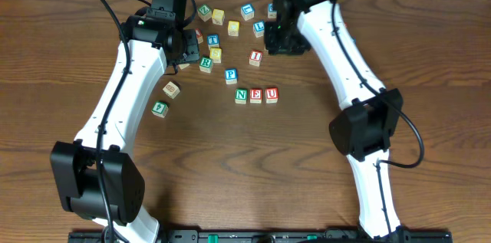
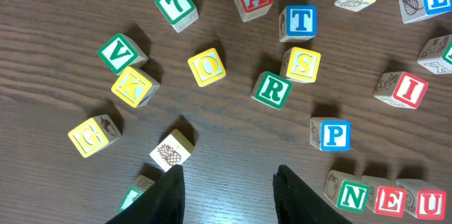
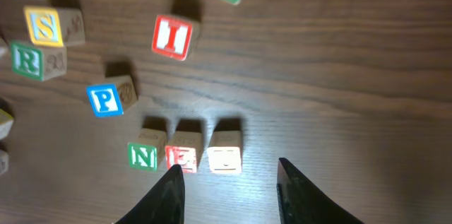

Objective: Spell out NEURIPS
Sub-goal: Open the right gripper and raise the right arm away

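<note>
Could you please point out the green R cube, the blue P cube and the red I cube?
green R cube (image 2: 272, 90), left wrist view, on its lettered face.
blue P cube (image 2: 335, 136), left wrist view, on its lettered face.
red I cube (image 2: 409, 89), left wrist view, on its lettered face.

The table (image 1: 253, 166) is dark brown with a fine wood grain. The cubes are pale wood, each with a coloured letter and border. The N cube (image 1: 241, 96) is green, the E cube (image 1: 255, 96) and U cube (image 1: 271, 95) red, the P cube (image 1: 231, 76) blue, the I cube (image 1: 255, 57) red, the R cube (image 1: 205, 64) green and the S cube (image 2: 304, 64) yellow. The pineapple cube (image 2: 171, 152) bears a black line drawing on cream. The left fingers (image 2: 166, 199) and right fingers (image 3: 169, 196) are black. The left arm (image 1: 126, 97) and right arm (image 1: 337, 44) are white with black joints.
</note>
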You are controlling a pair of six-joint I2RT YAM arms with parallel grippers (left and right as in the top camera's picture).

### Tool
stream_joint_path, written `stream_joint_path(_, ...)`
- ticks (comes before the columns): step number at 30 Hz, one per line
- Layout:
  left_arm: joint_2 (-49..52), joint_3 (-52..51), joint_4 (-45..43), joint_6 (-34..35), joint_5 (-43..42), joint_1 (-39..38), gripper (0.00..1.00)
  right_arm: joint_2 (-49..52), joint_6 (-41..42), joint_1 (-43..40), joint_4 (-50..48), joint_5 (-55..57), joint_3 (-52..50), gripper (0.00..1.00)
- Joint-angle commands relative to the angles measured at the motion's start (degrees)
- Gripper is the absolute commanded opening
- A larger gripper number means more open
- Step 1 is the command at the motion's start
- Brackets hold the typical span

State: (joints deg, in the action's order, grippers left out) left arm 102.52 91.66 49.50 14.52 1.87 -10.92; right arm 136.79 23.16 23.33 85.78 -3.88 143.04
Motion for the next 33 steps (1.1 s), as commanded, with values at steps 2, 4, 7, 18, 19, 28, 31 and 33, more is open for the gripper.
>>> stream_joint_path(2, -0.7, 0.4, -0.1, -1.0, 0.8, 0.2, 0.41, -1.2, -2.2, -2.2, 1.9, 0.7, 5.2, 0.37)
stream_joint_path(4, -0.7, 0.4, -0.2, -1.0, 0.8, 0.2, 0.41, -1.2, -2.7, -3.2, 2.9, 0.7, 7.1, 0.38)
stream_joint_path(7, -0.7, 0.4, -0.3, -1.0, 0.8, 0.2, 0.41, -1.2, -3.2, -5.0, 4.5, 0.7, 10.2, 0.38)
stream_joint_path(18, -0.7, 0.4, -0.3, -1.0, 0.7, 0.2, 0.41, -1.2, -5.7, -8.8, 6.8, 0.5, 14.7, 0.54)
stream_joint_path(19, -0.7, 0.4, -0.3, -0.9, 0.7, 0.2, 0.41, -1.2, -5.7, -8.8, 6.8, 0.5, 14.7, 0.55)
stream_joint_path(28, -0.7, 0.4, -0.3, -0.9, 0.7, 0.2, 0.41, -1.1, -6.8, -8.4, 4.0, 0.6, 14.6, 0.59)
stream_joint_path(31, -0.7, 0.4, -0.3, -0.9, 0.7, 0.2, 0.41, -1.1, -6.8, -8.3, 3.1, 0.5, 14.6, 0.60)
stream_joint_path(33, -0.7, 0.4, -0.3, -0.9, 0.7, 0.2, 0.41, -1.1, -6.8, -8.3, 2.7, 0.5, 14.5, 0.62)
